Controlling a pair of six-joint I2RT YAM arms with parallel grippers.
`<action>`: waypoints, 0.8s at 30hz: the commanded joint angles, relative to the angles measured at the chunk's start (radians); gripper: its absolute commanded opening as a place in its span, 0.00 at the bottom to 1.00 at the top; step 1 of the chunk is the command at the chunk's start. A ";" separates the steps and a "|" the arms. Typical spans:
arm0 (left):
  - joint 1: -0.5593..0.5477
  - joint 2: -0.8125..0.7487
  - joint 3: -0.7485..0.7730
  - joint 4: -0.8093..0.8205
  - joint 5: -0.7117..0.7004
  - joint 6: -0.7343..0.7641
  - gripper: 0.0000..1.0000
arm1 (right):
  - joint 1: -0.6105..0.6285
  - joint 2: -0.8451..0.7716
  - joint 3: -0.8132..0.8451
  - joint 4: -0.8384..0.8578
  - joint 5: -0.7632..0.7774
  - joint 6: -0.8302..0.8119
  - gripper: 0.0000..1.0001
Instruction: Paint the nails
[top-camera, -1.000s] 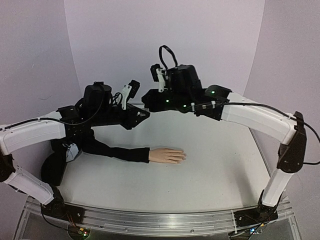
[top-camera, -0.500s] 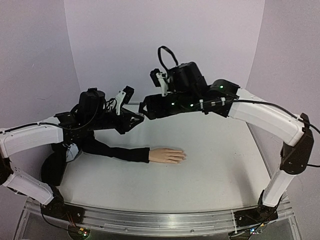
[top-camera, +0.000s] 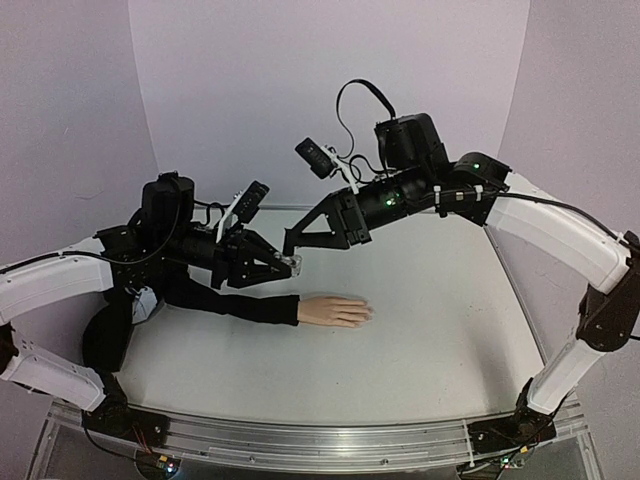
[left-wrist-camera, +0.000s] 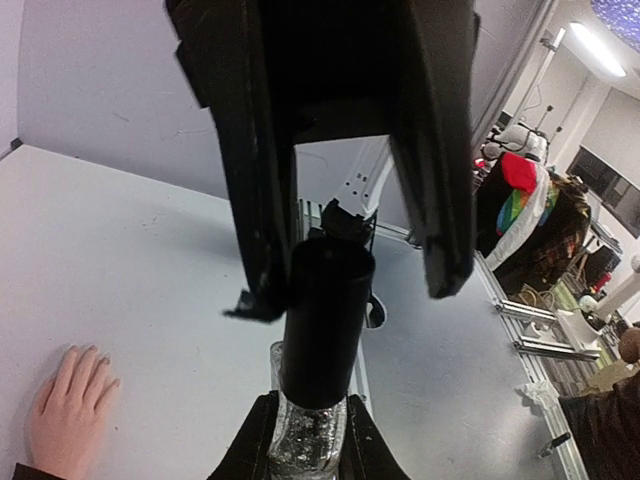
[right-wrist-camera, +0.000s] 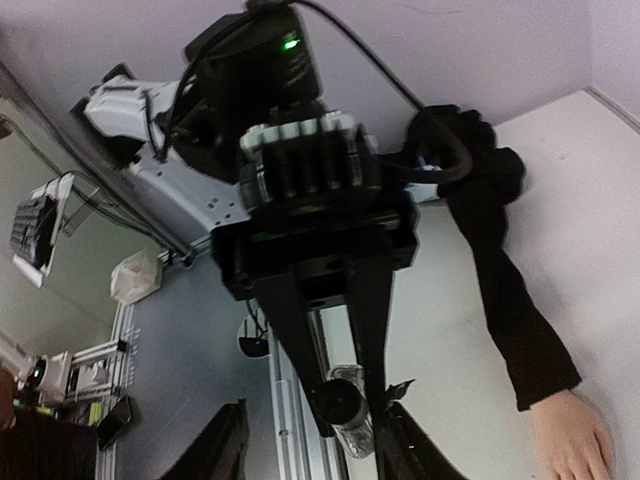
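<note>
White table (top-camera: 430, 330), lilac walls (top-camera: 300, 80): left gripper (left-wrist-camera: 312, 445) pinches clear bottle (left-wrist-camera: 305, 420), its black cap (left-wrist-camera: 325, 320) sticking out between the spread fingers (left-wrist-camera: 255, 200) of right gripper (left-wrist-camera: 350, 290), not clamped; nails (top-camera: 366, 313) on mannequin hand (top-camera: 335, 311), lying flat on table just below, black sleeve (top-camera: 240, 303) behind.

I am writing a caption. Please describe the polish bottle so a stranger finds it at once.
Find the mannequin hand lying on the white table. Above its black sleeve, the left gripper holds the polish bottle. It is the only small glass thing, topped by a tall dark cap.
</note>
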 joint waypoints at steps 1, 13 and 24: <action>0.000 0.005 0.064 0.047 0.115 -0.013 0.00 | 0.000 0.033 0.052 0.049 -0.177 -0.010 0.31; 0.000 -0.003 0.084 0.058 -0.135 -0.052 0.00 | 0.001 0.038 0.014 0.079 -0.128 0.003 0.00; 0.000 0.279 0.358 -0.241 -1.299 -0.130 0.00 | 0.179 0.159 0.078 -0.038 1.252 0.380 0.00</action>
